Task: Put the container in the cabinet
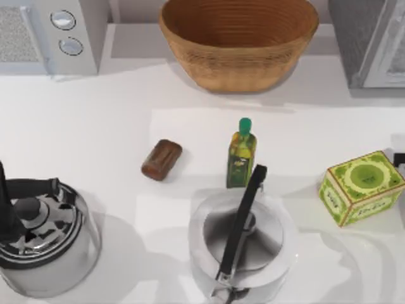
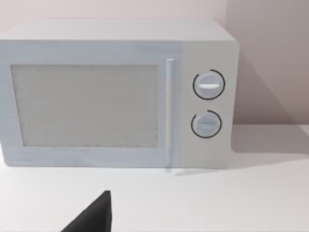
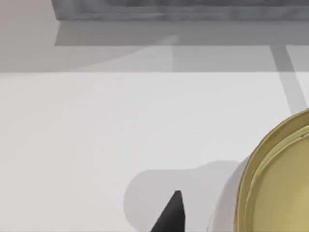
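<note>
the green box (image 1: 361,187), not the container to move, sits near the table's right edge, about midway front to back, turned at an angle to that edge. the right gripper (image 1: 398,159) is just beside the box at that same edge, so my right arm is clearly nearer. can't tell if its fingers are open or closed. right wrist view has a round gold lid close by, likely the container. the cabinet (image 1: 373,41) is at the back right corner, straight behind the box. left arm (image 1: 7,209) is parked at the front left, can't tell its grip either. the bottle (image 1: 241,154), two kettles (image 1: 243,244) and the basket (image 1: 238,41) are well apart from that path.
</note>
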Controlling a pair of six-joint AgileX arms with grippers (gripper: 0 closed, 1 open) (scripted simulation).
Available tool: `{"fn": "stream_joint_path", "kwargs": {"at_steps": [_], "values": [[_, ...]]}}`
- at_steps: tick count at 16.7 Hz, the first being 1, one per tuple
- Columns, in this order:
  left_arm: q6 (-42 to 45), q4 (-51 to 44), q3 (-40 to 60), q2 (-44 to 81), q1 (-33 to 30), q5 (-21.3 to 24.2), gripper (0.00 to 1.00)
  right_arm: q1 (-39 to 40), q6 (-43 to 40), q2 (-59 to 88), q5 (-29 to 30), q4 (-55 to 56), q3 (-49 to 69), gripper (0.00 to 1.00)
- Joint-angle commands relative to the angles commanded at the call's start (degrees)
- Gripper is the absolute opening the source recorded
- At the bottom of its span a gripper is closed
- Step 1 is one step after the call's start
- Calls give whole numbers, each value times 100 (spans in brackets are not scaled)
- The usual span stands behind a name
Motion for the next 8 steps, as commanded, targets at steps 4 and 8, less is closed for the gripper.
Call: {"fn": "stream_joint_path", "kwargs": {"at_steps": [4, 8], "values": [[0, 0, 0, 0, 0, 0, 100, -19, 6, -9, 8, -16, 12, 0], [0, 0, 0, 0, 0, 0, 100, -156, 4, -350, 188, -655, 428, 0]]}}
